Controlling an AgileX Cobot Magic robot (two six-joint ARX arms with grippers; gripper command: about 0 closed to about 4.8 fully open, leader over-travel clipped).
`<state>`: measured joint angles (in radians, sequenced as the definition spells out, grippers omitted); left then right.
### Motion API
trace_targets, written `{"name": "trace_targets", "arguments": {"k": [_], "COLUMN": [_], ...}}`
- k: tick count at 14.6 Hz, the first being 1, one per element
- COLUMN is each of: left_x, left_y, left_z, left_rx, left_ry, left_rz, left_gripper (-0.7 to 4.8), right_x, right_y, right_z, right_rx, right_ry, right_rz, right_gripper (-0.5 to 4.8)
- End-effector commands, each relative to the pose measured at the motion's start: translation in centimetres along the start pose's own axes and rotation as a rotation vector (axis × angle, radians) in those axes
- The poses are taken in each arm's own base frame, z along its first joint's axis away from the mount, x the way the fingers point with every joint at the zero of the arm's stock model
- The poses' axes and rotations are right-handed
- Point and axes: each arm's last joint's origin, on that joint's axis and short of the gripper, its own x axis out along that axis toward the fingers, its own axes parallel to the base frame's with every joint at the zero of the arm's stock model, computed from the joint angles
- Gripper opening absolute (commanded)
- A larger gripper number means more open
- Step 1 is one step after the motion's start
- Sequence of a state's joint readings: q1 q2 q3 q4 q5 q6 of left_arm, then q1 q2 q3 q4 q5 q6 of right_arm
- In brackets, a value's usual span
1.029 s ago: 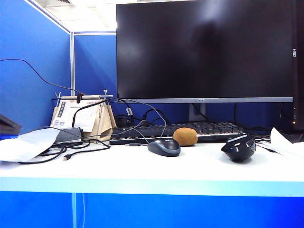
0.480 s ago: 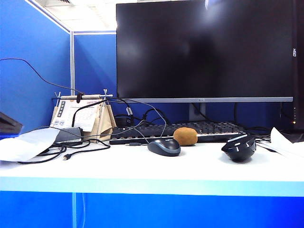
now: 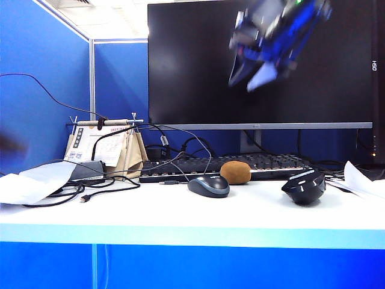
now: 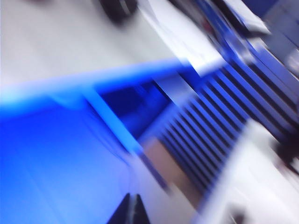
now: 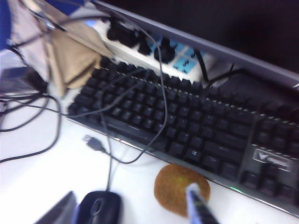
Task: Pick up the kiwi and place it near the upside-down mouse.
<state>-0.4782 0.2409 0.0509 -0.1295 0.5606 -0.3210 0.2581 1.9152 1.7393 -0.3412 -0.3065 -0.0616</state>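
1. Kiwi [image 3: 235, 173]: brown, fuzzy, oval. Rests on the white table [image 3: 180, 217], touching or just beside the front edge of the keyboard [image 3: 222, 165]. Nothing holds it; it is not yet picked up.
2. Upside-down mouse [image 3: 304, 186]: black, faceted, flat face up. Sits on the table to the right of the kiwi, apart from it, with bare table between them, which looks like room for the drop-off.
3. Grey mouse [image 3: 208, 186]: smooth and low, just in front and left of the kiwi. Likely to crowd a grasp from that side.
4. Right end effector [image 3: 258, 75]: blurred, high in front of the monitor [image 3: 258, 60], well above the kiwi. In its wrist view the kiwi [image 5: 180, 187] lies below one visible finger [image 5: 198, 205]; jaws appear parted, grasping nothing.
5. Left end effector [image 4: 131, 212]: only a dark tip shows in a blurred wrist view; clenched, holding nothing.
6. Cables [image 3: 108, 180]: loose across the table's left part, clear of the kiwi's route.
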Motion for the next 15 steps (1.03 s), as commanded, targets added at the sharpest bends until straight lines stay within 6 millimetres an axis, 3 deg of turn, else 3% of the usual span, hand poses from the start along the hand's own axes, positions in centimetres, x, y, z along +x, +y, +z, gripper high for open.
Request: {"name": "trace_targets", "arguments": {"k": [1, 3, 6, 8, 10, 12, 13, 15], "left_x": [-1.9, -2.3, -0.1, 1.3, 1.8, 1.7, 1.7, 1.7], "left_y": [-2.4, -3.8, -4.3, -4.2, -4.2, -4.2, -4.0, -4.0], "left_z": [5.1, 8.9, 14.2, 16.7, 18.0, 17.7, 17.3, 17.3], "left_rx": [0.095, 0.102, 0.126, 0.123, 0.181, 0.165, 0.151, 0.153], "left_ry": [-0.101, -0.052, 0.252, 0.272, 0.171, 0.199, 0.232, 0.228], "left_rz": [0.147, 0.219, 0.193, 0.197, 0.22, 0.224, 0.253, 0.249], "left_gripper": [-0.02, -0.01, -0.01, -0.01, -0.01, -0.01, -0.01, -0.01], "right_x": [2.2, 3.7, 5.7, 6.1, 6.8, 8.1, 10.7, 11.9], "right_y": [-1.1, -2.2, -2.9, -3.0, -3.5, -3.9, -4.0, -3.9], "right_z": [-0.8, -1.9, -3.7, -3.9, -4.3, -5.4, -7.7, -8.9], "right_rx": [0.003, 0.012, 0.031, 0.033, 0.088, 0.114, 0.15, 0.188], "right_ry": [-0.033, -0.02, 0.03, 0.028, 0.005, 0.01, 0.045, 0.06], "right_rz": [0.0, -0.017, -0.043, -0.039, -0.027, -0.017, -0.003, 0.023], "right_gripper": [3.07, 3.32, 3.69, 3.7, 3.7, 3.77, 4.45, 4.79]}}
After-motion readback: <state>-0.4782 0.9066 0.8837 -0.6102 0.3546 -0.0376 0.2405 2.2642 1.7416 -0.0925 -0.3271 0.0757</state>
